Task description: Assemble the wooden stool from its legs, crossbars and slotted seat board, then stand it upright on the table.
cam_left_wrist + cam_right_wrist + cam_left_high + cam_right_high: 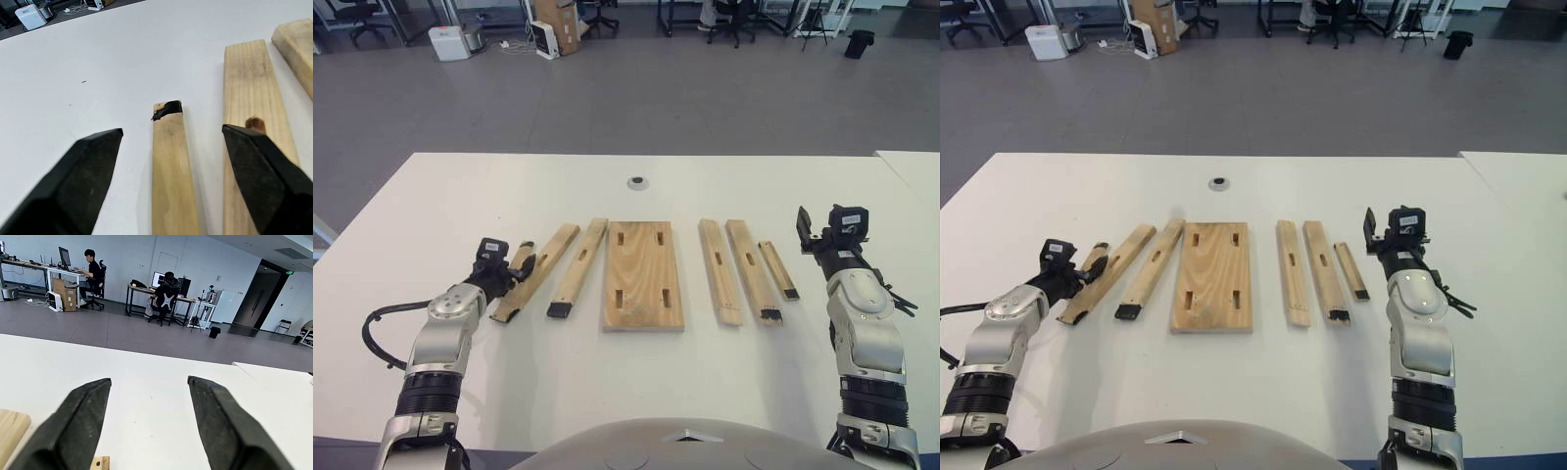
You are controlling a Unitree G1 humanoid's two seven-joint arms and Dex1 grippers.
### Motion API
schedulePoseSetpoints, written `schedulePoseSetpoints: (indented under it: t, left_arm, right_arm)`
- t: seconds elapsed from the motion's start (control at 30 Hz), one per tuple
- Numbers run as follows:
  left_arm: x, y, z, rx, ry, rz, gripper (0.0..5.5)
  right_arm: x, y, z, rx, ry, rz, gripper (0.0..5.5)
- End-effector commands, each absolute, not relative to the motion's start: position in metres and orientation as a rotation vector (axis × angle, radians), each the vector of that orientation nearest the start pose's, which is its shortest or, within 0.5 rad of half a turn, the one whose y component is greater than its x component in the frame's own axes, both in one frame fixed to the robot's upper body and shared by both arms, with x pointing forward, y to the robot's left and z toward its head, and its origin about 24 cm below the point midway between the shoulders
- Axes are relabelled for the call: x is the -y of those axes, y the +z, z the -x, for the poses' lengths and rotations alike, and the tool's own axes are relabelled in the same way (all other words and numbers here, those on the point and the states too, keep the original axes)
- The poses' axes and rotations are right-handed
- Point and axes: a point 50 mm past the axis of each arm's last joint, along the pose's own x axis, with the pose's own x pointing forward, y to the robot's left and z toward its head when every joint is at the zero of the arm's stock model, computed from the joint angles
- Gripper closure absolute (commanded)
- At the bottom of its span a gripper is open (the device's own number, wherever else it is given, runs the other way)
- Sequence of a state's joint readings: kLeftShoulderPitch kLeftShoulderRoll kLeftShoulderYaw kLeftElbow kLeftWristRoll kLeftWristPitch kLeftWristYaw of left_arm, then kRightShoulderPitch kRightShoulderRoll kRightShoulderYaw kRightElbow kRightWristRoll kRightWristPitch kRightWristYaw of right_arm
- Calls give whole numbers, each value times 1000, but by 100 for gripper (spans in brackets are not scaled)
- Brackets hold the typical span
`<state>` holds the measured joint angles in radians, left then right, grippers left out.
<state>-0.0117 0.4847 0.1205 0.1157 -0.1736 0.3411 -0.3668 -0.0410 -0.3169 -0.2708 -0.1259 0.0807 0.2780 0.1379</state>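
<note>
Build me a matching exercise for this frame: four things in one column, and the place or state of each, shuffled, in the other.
1. seat board
2. left gripper
3. right gripper
4. round insert

A. open, a finger on each side of the leftmost short crossbar
B. open, holding nothing, right of the whole row
C. lying flat in the middle of the row
D. set into the table, beyond the board

Pairs: 1-C, 2-A, 3-B, 4-D.

Lighting evenly and softly from overhead, brightening the white desk (450, 196) almost to glare out to its far edge, laying only thin pale shadows beside the wooden pieces (643, 279), blurring the close black fingers (73, 181) in both wrist views.
</note>
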Motion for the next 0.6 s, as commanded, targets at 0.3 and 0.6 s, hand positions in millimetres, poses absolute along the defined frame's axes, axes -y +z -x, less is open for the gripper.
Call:
schedulePoseSetpoints:
  t: [0.3,0.6]
  left_arm:
    - [-282,31,-248,-452,-11,-91,176]
    - [-298,30,-252,-606,-208,-247,176]
  right_arm:
    - [245,75,-245,-115,-102,190,258]
    - [233,69,-241,-115,-116,148,258]
